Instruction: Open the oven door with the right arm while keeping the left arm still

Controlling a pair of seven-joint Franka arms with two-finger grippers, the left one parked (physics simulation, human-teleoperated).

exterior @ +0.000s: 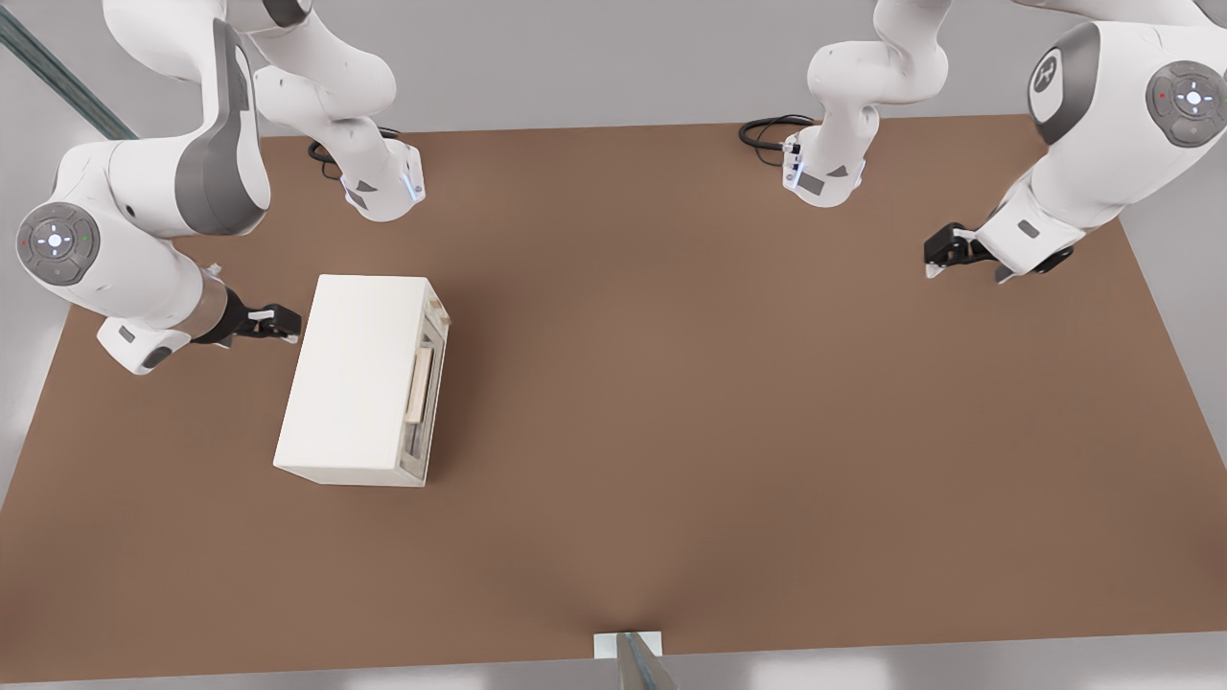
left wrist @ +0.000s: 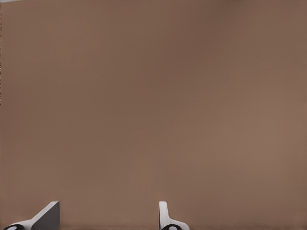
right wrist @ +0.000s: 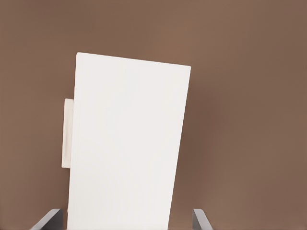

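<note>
Front view shows a small cream-white box-shaped oven sitting on the brown bench, in the left half of the frame. Its cream-framed windowed oven door faces the front view's right and lies flush against the body, shut. A long beige bar handle runs along the door's upper edge, and small knobs sit at the end of the front panel toward the top of the frame.

At the frame's left, the black end effector of the right arm hangs just beside the oven's back side, opposite the door, apart from it. In the right wrist view its two grey fingertips stand spread wide with the oven's plain top between them, gripping nothing; the handle juts out past one edge.
</note>
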